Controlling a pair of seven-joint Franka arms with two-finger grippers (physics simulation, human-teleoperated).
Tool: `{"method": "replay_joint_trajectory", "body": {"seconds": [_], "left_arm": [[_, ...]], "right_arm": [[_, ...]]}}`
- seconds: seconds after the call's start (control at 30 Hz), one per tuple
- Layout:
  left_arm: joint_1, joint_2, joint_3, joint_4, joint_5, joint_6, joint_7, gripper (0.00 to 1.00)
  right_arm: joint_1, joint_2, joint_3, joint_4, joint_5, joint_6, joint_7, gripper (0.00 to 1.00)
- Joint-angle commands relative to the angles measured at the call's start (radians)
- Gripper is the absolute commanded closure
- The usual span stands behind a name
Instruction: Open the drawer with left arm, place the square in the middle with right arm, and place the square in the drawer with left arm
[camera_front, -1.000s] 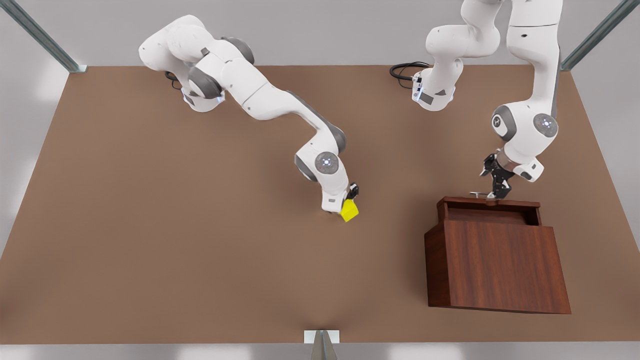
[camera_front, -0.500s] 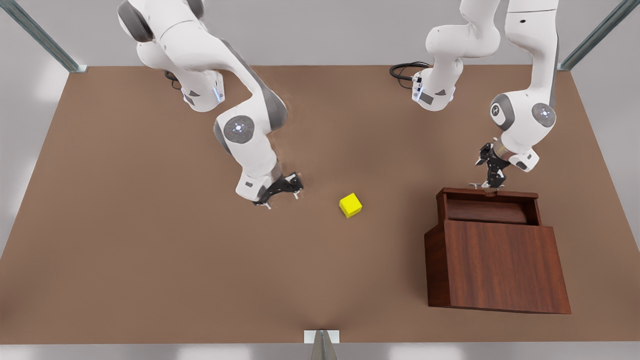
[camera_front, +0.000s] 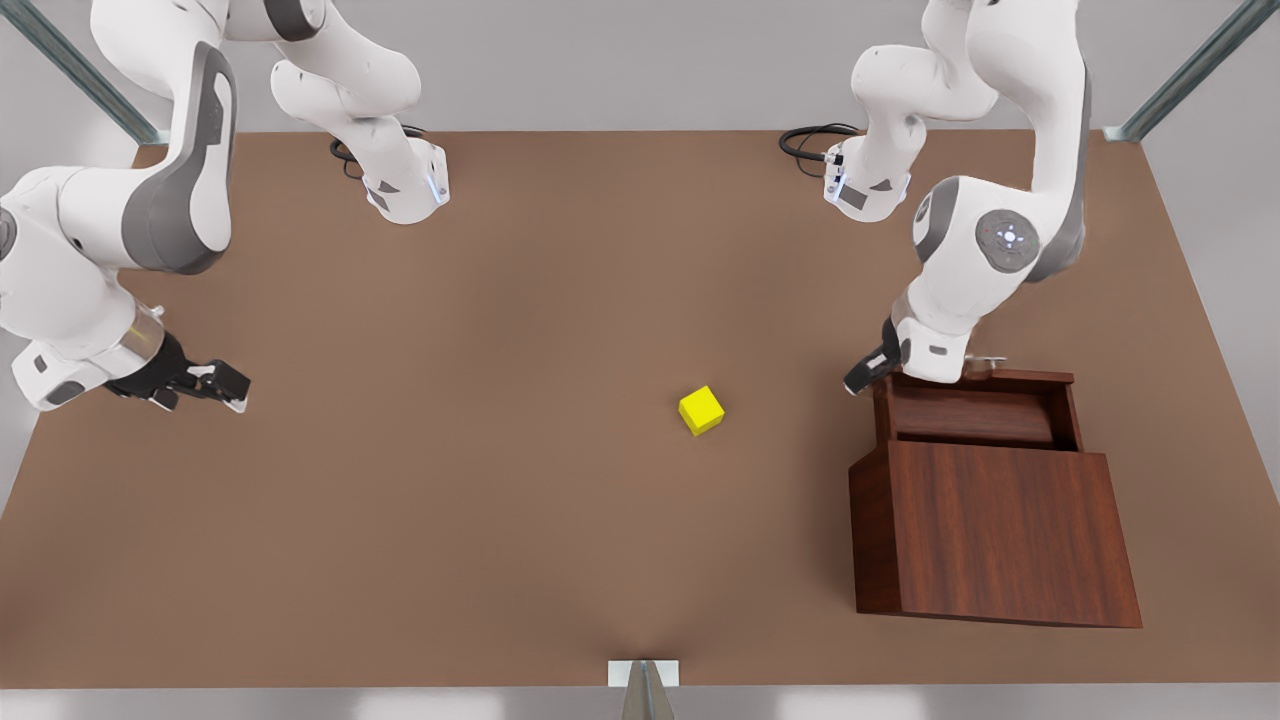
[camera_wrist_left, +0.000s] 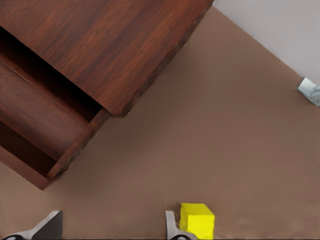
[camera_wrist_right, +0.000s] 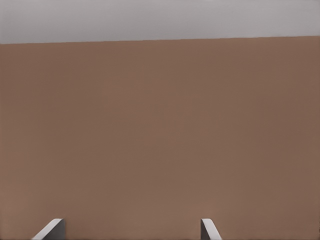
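Small bright yellow cube (camera_front: 701, 410) sits flat on the plain matte brown tabletop (camera_front: 480, 520), roughly mid-table, free of both grippers. Left gripper (camera_front: 866, 373) hangs at the front view's right, just beside the far-left corner of the pulled-out drawer, a shallow dark reddish-brown wooden tray (camera_front: 975, 412), w/ the cube off toward the front view's left of it, near but clearly apart. In the left wrist view its two fingertips (camera_wrist_left: 172, 229) stand wide apart w/ nothing between them; the cube (camera_wrist_left: 197, 220) lies just beyond one tip, outside the gap, not touching as far as can be seen. Same view shows the drawer (camera_wrist_left: 35, 125) open, its inside bare, sticking out from the boxy wood-grain cabinet (camera_wrist_left: 115, 45). Cabinet (camera_front: 1000, 535) stands on the table's right side in the front view, drawer facing the arm bases. Right gripper (camera_front: 205, 385) is far over at the front view's left edge, low over bare table, well apart from the cube; that arm waits. Right wrist view has its fingertips (camera_wrist_right: 209, 229) spread wide, empty, brown tabletop (camera_wrist_right: 160, 140) ahead.
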Motion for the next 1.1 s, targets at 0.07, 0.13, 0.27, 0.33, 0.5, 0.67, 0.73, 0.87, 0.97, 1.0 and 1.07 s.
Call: {"method": "replay_joint_trajectory", "body": {"seconds": [0.07,0.13,0.27,0.33,0.5,0.67,0.73,0.87,0.97,1.0,1.07], "left_arm": [[-0.062,0.175,0.0,0.187,0.009,-0.027,0.194,0.0],[-0.095,0.284,0.0,0.288,0.009,-0.107,0.527,0.0],[-0.164,0.35,-0.026,0.31,0.035,-0.052,0.806,0.0],[-0.215,0.386,-0.027,0.31,0.064,0.002,0.842,0.0],[-0.28,0.465,-0.027,0.33,0.204,0.071,0.842,0.0],[-0.327,0.51,-0.027,0.325,0.264,0.107,0.842,0.0],[-0.341,0.508,-0.029,0.313,0.264,0.102,0.862,0.0],[-0.352,0.504,-0.029,0.264,0.264,0.107,0.891,0.0],[-0.352,0.493,-0.029,0.192,0.265,0.177,0.898,0.0],[-0.352,0.493,-0.029,0.178,0.265,0.189,0.898,0.0],[-0.353,0.484,-0.027,0.138,0.273,0.24,0.906,0.0]], "right_arm": [[0.016,0.008,0.008,0.0,0.0,0.0,-0.002,0.0],[0.014,0.003,0.006,0.011,0.0,0.001,0.0,0.0],[0.011,0.008,0.006,0.02,-0.002,0.0,0.0,0.0],[0.013,0.008,0.006,0.018,-0.002,-0.002,0.0,0.0],[0.013,0.005,0.006,0.021,0.0,-0.022,0.0,0.0],[0.01,0.003,0.005,0.025,0.0,-0.052,0.0,0.0],[0.013,0.003,0.005,0.025,0.0,-0.052,0.0,0.0],[0.013,0.006,0.005,0.025,-0.005,-0.052,0.0,0.0],[0.013,0.008,0.005,0.025,-0.005,-0.052,0.0,0.0],[0.013,0.008,0.005,0.025,-0.005,-0.052,0.0,0.0],[0.013,0.008,0.005,0.025,-0.005,-0.052,0.0,0.0]]}}
